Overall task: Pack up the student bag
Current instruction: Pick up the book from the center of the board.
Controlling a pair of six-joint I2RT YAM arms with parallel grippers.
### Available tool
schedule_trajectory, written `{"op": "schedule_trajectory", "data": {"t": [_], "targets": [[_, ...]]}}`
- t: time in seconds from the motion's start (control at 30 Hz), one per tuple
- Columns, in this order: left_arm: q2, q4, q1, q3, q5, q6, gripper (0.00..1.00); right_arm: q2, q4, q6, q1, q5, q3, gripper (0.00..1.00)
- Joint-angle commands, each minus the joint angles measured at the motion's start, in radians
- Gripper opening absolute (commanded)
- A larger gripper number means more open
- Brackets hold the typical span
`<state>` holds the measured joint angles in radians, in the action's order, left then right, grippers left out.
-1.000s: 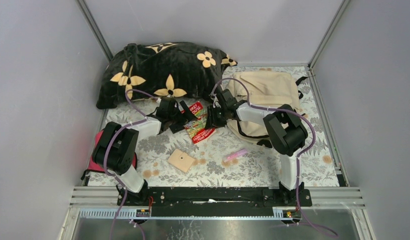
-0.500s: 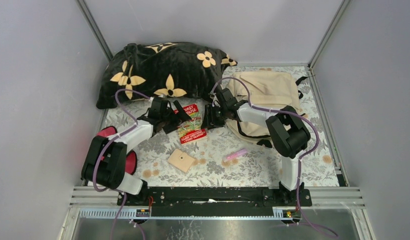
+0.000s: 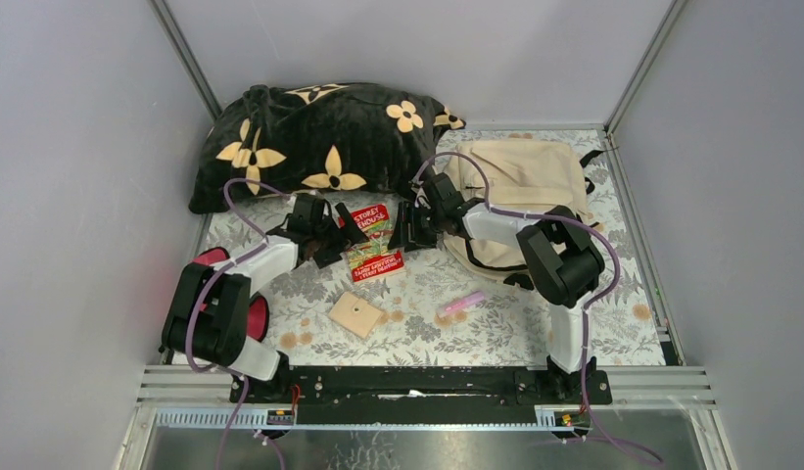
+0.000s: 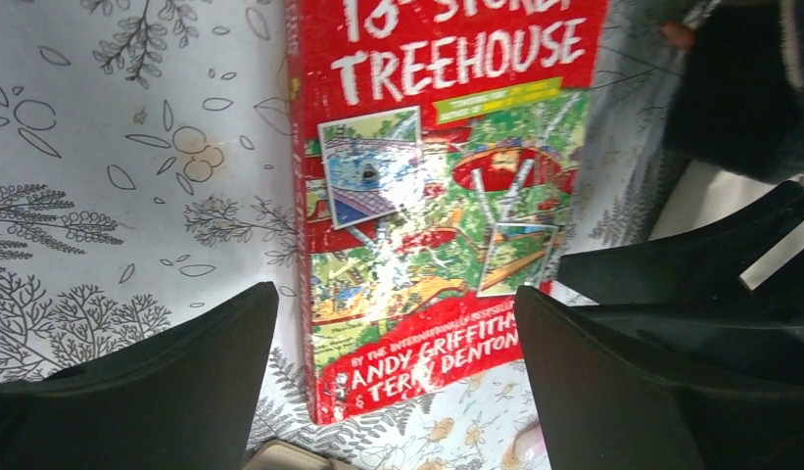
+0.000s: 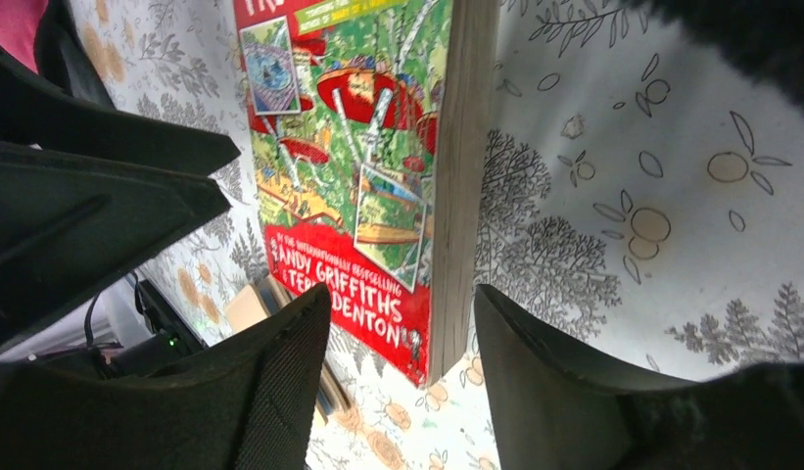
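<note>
While both arms reach toward the middle of the table, a red book lies flat on the flowered cloth between them, cover up. The left gripper comes at it from the left with its fingers spread wide. In the left wrist view the lower end of the book sits in the gap between them, and neither finger touches it. The right gripper comes from the right side. Its fingers stand partly apart at the near corner of the book, where the page edge shows. Bare cloth is visible between the right-hand finger and that edge, so nothing is clamped. Each wrist view also shows the other gripper's black fingers just beyond the book.

The backpack, cream with dark zipper lines and black straps, lies at the far right of the table, partly under the right arm. The book is outside it. A large black pillow with yellow flowers fills the far left. Nearer the bases lie a small beige wallet and a pink stick, well apart from the grippers. A red pouch shows behind the left arm's elbow.
</note>
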<state>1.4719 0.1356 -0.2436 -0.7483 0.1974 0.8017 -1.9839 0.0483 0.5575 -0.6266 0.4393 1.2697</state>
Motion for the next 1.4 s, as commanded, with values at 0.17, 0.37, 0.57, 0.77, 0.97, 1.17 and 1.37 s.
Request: {"op": "schedule_trajectory", "data": {"t": [0.17, 0.37, 0.57, 0.77, 0.97, 1.17, 1.37], "targets": [[0.117, -0.073, 0.003, 0.026, 0.043, 0.004, 0.96, -0.094, -0.102, 0.069, -0.017, 0.058, 0.030, 0.59], [0.121, -0.081, 0.003, 0.032, 0.050, 0.009, 0.96, -0.077, -0.113, 0.082, -0.022, 0.059, 0.015, 0.14], [0.089, -0.011, 0.009, -0.007, 0.023, -0.030, 0.96, 0.002, -0.118, 0.087, -0.021, 0.056, -0.028, 0.00], [-0.057, 0.113, 0.097, -0.025, 0.058, -0.099, 0.99, 0.118, -0.133, 0.102, -0.013, 0.078, -0.083, 0.00], [-0.164, 0.196, 0.221, 0.010, 0.239, -0.176, 0.99, 0.209, -0.234, 0.164, 0.027, 0.205, -0.165, 0.00], [-0.159, 0.110, 0.240, 0.075, 0.443, -0.143, 0.99, 0.280, -0.369, 0.255, 0.065, 0.309, -0.237, 0.00], [-0.152, -0.097, 0.239, 0.140, 0.589, -0.035, 0.99, 0.298, -0.442, 0.308, 0.069, 0.405, -0.237, 0.00]]}}
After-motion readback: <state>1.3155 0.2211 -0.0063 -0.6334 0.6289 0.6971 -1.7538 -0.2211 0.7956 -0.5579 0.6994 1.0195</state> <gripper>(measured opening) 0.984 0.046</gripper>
